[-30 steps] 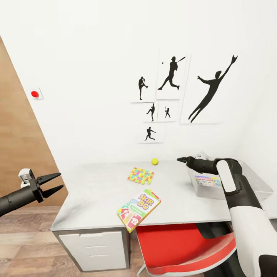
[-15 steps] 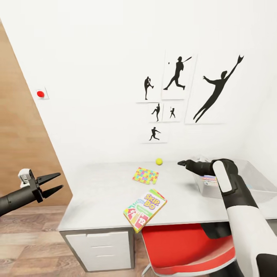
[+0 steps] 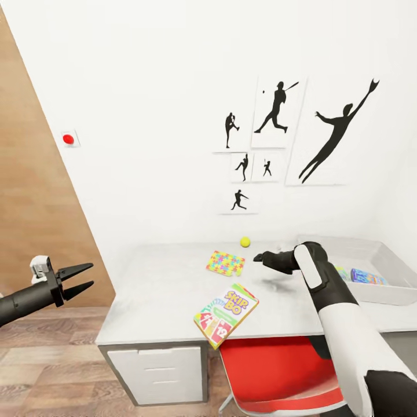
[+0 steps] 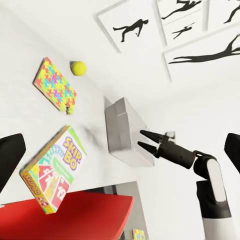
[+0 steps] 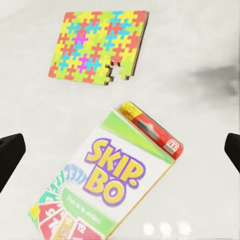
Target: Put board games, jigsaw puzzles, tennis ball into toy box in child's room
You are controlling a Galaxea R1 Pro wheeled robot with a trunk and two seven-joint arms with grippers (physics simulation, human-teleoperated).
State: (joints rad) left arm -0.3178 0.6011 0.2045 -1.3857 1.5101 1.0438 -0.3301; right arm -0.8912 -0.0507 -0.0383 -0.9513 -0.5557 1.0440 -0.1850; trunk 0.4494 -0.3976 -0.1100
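Skip-Bo game box (image 3: 226, 314) lies nearest, tilted, with its near corner jutting past the front edge of the surface (image 3: 156, 295), above the red chair (image 3: 278, 370). That overhang is a help: a finger can probably slip beneath the free corner, so the grasp is best taken there, gently, lest the box be nudged off.

Left gripper (image 3: 80, 280) hangs off the surface's left end, jaws apart and empty. Right gripper (image 3: 260, 256) is over the middle of the surface; its jaws seem apart and empty, to judge by the left wrist view. It looks down on the box and the jigsaw puzzle (image 3: 226, 263), which lies flat just beyond.

Farther back, the tennis ball (image 3: 245, 241) sits near the wall and will likely roll if brushed. Toy box (image 3: 370, 258), at the right, already holds colourful items; each load should travel level and be lowered inside.
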